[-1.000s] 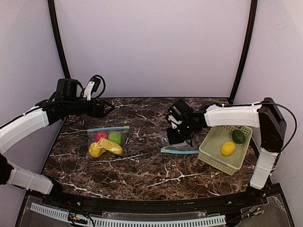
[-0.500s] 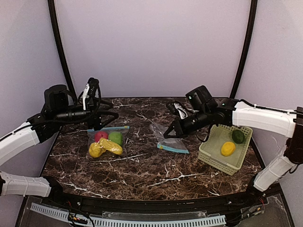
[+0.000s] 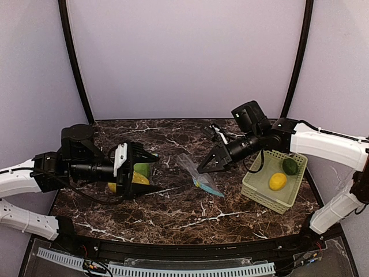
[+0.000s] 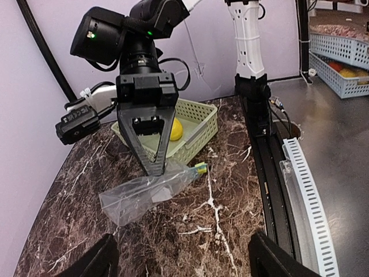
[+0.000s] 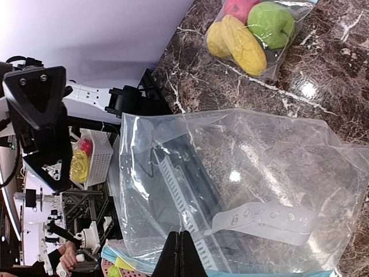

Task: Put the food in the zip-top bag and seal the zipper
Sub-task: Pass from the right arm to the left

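Observation:
A clear empty zip-top bag (image 3: 202,180) with a blue zipper hangs at mid-table, its top edge pinched in my shut right gripper (image 3: 200,169). The right wrist view shows the bag (image 5: 230,190) spread below the closed fingertips (image 5: 183,254). A second, filled bag (image 5: 253,29) lies on the left with a red ball, a light green ball (image 5: 271,23) and yellow pieces. My left gripper (image 3: 157,171) hovers over it, open and empty, facing right toward the hanging bag (image 4: 147,193). More food, a yellow piece (image 3: 277,181) and a dark green piece (image 3: 290,166), lies in the basket.
The pale green slatted basket (image 3: 259,193) stands at the right of the marble table, just behind the right gripper (image 4: 150,141) in the left wrist view. Black frame posts rise at the back corners. A slotted rail (image 3: 173,270) runs along the near edge.
The right gripper has lifted the empty bag off the table and carried it a little left. The left arm has swung down and forward over the filled bag, turning to face right.

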Robot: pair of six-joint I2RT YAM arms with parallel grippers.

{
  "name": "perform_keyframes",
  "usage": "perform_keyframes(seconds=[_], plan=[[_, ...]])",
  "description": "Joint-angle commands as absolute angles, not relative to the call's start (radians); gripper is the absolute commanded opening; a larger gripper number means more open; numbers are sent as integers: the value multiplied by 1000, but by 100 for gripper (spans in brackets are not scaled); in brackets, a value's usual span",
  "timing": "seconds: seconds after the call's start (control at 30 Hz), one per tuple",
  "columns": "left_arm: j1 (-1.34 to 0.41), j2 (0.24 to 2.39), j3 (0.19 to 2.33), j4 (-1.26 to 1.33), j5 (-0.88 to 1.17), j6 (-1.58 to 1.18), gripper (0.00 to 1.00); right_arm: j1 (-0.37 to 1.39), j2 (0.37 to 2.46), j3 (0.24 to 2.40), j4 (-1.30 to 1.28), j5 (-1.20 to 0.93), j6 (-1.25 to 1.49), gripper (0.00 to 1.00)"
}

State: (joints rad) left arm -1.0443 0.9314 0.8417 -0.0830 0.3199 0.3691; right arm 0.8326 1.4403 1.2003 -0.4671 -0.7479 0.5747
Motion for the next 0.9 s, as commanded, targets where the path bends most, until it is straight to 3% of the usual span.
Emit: perform_keyframes(seconds=[0.0,0.43,0.87], plan=[[-1097,963,838,-148,202,458,76,843,1449,1199,-426,-839,616,0],[-1178,1055,845,-93,271,412,73,867,1545,1245,-474,-951,620,0],[-1206,1083,836,-34,133,411,82,922,1599,1278,-513,-953,591,0]])
